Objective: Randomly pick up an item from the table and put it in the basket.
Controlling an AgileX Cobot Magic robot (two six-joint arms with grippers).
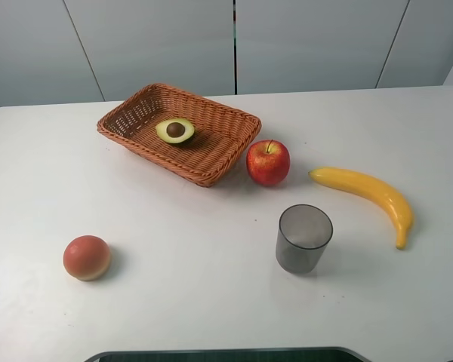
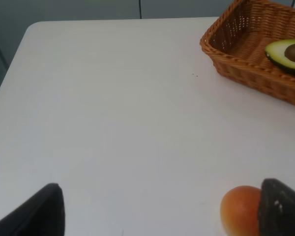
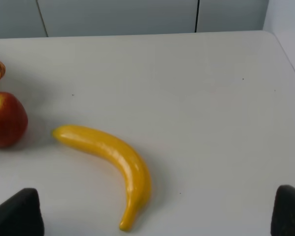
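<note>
The halved avocado [image 1: 175,130] lies cut side up inside the wicker basket [image 1: 215,162] at the back of the white table [image 1: 174,302]. It also shows in the left wrist view [image 2: 287,55], inside the basket [image 2: 246,73]. My left gripper [image 2: 157,209] is open and empty, high over the table's near left part, far from the basket. My right gripper [image 3: 157,211] is open and empty, above the table near the banana. Neither gripper shows in the exterior high view.
A red apple [image 1: 268,162] stands just right of the basket. A yellow banana [image 1: 370,196] lies at the right. A grey translucent cup [image 1: 303,238] stands in front of the apple. An orange-red round fruit [image 1: 87,257] sits at the front left, beside my left gripper's finger [image 2: 280,206] in the left wrist view.
</note>
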